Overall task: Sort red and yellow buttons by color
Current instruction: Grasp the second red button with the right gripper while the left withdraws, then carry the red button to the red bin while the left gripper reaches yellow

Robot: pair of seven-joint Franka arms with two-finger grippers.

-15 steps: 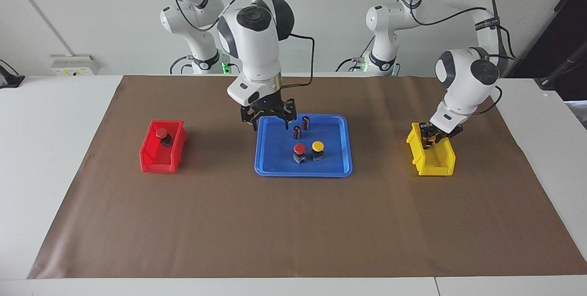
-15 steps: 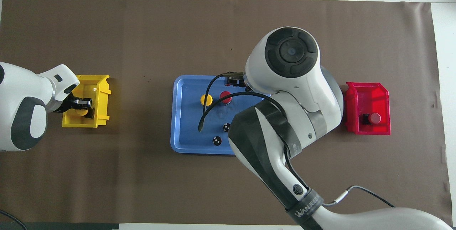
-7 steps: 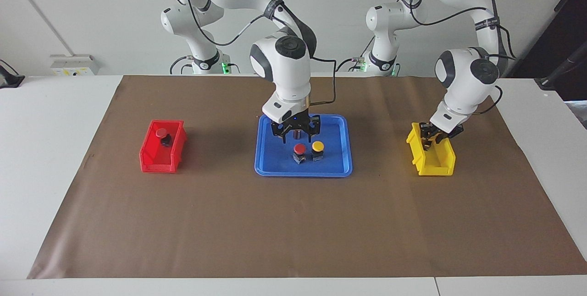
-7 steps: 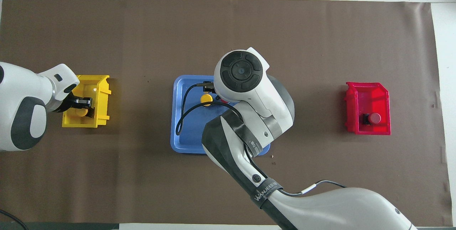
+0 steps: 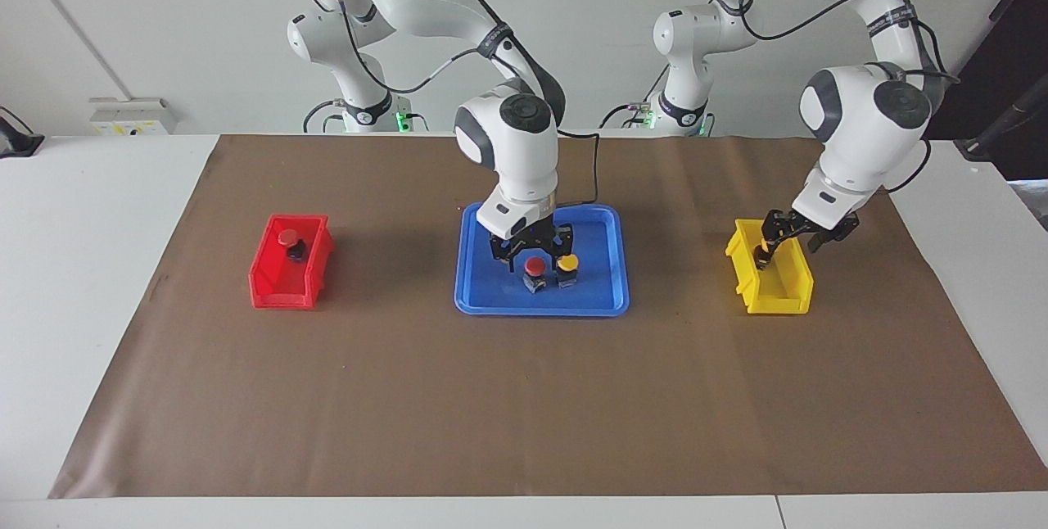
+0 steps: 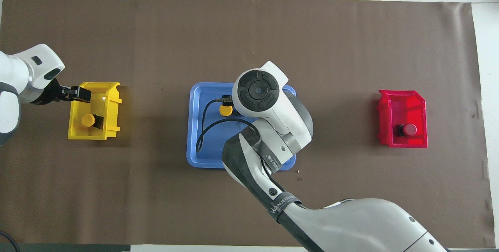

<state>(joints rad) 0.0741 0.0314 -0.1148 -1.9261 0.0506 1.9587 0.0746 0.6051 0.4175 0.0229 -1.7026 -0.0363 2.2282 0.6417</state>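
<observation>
A red button [image 5: 534, 267] and a yellow button [image 5: 567, 262] stand side by side on the blue tray [image 5: 598, 300]. My right gripper [image 5: 530, 255] is open and low over the red button, with a finger on either side of its cap. In the overhead view the arm hides that red button; the yellow one [image 6: 226, 109] shows. A second red button [image 5: 286, 237] lies in the red bin [image 5: 278, 287]. A second yellow button [image 6: 89, 120] lies in the yellow bin [image 6: 111, 105]. My left gripper [image 5: 790, 232] is open and empty, raised over that bin's rim.
The tray sits mid-table between the red bin [image 6: 405, 98] at the right arm's end and the yellow bin [image 5: 778, 296] at the left arm's end. Brown paper [image 5: 524, 398] covers the table. The two maroon cylinders are hidden by the right arm.
My right gripper moved across the tray and came down over the red button. My left gripper rose out of the yellow bin, leaving the yellow button lying in it.
</observation>
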